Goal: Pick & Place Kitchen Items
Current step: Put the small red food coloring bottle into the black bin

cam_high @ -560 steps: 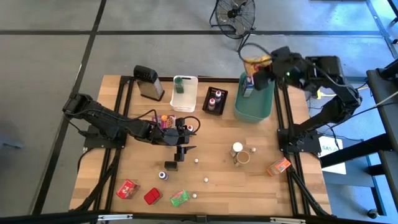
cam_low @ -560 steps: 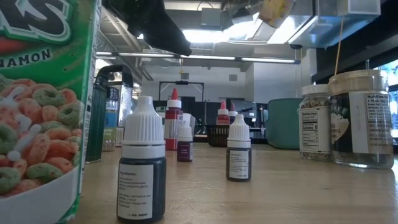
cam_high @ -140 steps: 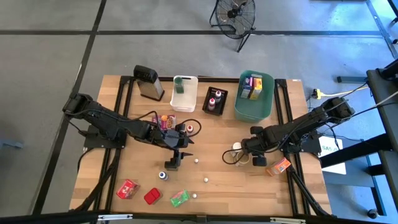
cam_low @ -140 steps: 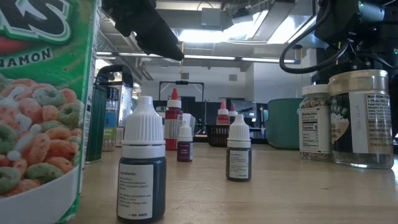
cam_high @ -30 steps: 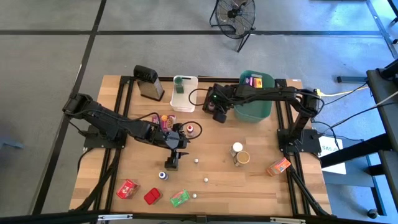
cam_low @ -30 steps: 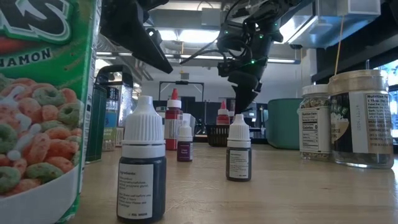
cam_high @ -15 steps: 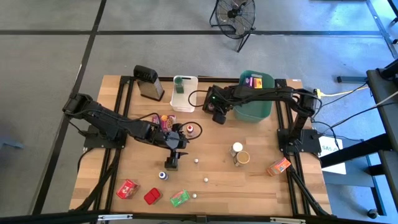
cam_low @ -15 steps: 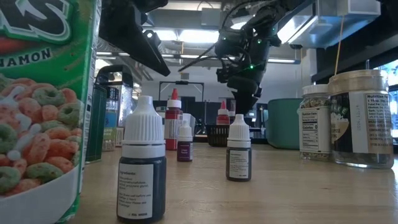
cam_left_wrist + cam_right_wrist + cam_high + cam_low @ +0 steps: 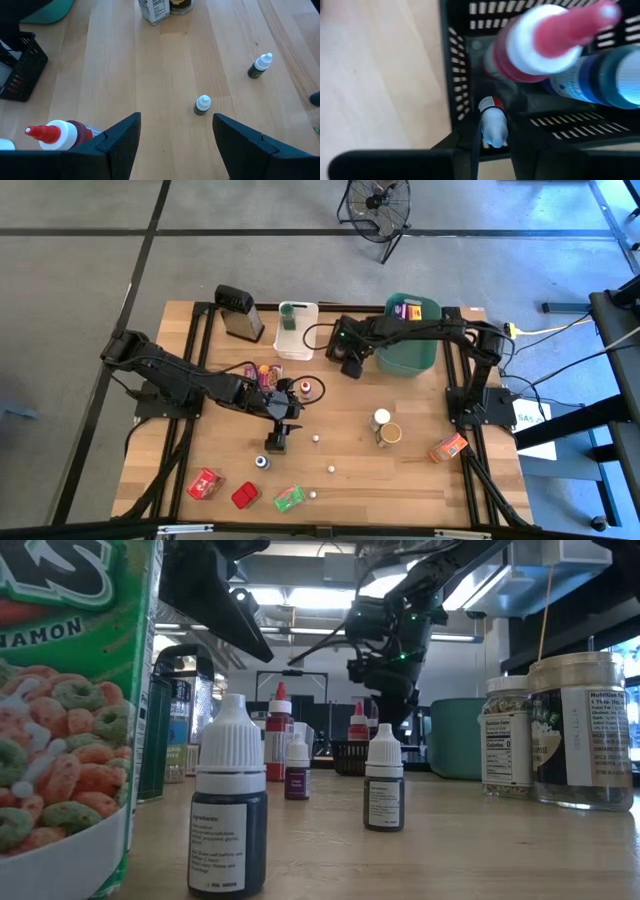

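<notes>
Two bottles crowd the black bin (image 9: 455, 75) where the right gripper (image 9: 492, 137) clamps a tiny bottle (image 9: 493, 125).

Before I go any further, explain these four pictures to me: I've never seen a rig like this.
Two dark robot arms work at a wooden table, sorting small groceries into bins.

The high view looks straight down. The low view sits at table height, beside a green cereal packet and a small white-capped dropper bottle. Each wrist view looks forward past that arm's own fingers.

The right gripper reaches over the black slotted bin, its fingers shut on a tiny white-capped bottle, low inside the bin beside a red-tipped bottle.

The left gripper hangs open above the table's middle, holding nothing.

Also on the table: a teal bin with packets inside, a white bin, a grater, two jars and red and green packets near the front edge.
</notes>
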{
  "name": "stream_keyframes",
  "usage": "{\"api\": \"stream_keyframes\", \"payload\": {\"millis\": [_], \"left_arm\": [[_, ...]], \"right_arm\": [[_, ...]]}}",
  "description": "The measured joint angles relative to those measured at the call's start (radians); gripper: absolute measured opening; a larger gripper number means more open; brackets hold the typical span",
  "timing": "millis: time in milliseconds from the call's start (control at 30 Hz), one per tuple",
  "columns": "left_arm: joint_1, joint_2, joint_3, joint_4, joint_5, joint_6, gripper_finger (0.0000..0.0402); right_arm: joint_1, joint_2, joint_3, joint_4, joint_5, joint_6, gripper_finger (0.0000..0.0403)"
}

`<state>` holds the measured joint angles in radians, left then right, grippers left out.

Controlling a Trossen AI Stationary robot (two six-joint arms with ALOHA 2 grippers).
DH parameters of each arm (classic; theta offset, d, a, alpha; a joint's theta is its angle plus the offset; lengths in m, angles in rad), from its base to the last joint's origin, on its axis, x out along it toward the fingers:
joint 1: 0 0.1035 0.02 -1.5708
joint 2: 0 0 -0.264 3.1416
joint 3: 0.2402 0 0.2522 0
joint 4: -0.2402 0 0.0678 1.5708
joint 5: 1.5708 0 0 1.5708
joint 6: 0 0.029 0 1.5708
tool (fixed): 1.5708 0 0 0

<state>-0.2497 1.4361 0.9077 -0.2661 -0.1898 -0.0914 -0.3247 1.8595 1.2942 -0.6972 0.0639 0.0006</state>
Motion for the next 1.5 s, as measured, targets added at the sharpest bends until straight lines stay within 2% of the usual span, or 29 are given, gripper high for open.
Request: {"api": "stream_keyframes", "payload": {"millis": [167, 1167, 1500], "left_arm": [[0.0, 0.0, 0.0, 0.0, 0.0, 0.0, 0.0243], [0.0, 0.0, 0.0, 0.0, -0.002, 0.0, 0.0244], [0.0, 0.0, 0.0, 0.0, -0.001, 0.0, 0.0244]], "right_arm": [[-0.016, 0.0, 0.0, -0.002, -0.047, 0.01, 0.0078], [-0.024, 0.083, 0.003, 0.017, -0.039, -0.008, 0.0078], [-0.024, 0.087, 0.016, 0.002, -0.057, -0.012, 0.0099]]}}
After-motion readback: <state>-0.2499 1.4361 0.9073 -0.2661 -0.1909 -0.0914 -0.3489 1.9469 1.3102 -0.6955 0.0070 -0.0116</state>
